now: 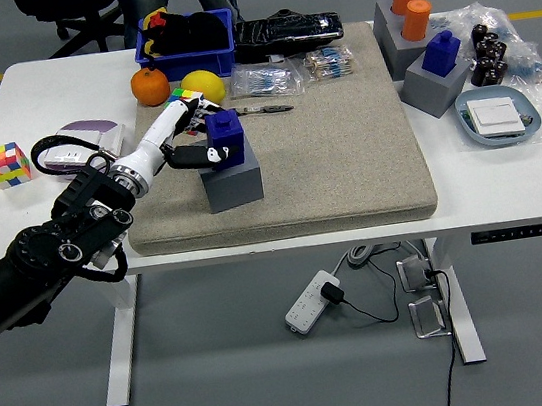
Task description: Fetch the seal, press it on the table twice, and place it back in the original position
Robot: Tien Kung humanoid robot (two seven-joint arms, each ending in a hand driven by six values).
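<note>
1. The fingers [206,155] of the left hand [186,140] were curled around the blue seal [227,137], gripping it from its left side.
2. The blue seal sat on top of the grey block [231,179], and whether it was resting on the block or raised just off it could not be told.
3. The grey block stood on the beige mat [345,152], near the mat's left edge.
4. Behind the hand, the white forearm led back to the black left arm [47,260], which came in from the left of the grey block over the edge of the bench [9,209].
5. Beyond the grey block lay an orange [150,86] and a yellow fruit [202,84], with a blue bin [183,36] behind them.
6. To the left of the grey block, well apart, a colourful cube [7,164] sat on the bench.
7. Far to the right of the grey block stood a second blue seal [443,52] on its own grey block, with two orange cylinders [411,4] behind it.
8. The right hand was out of sight.
</note>
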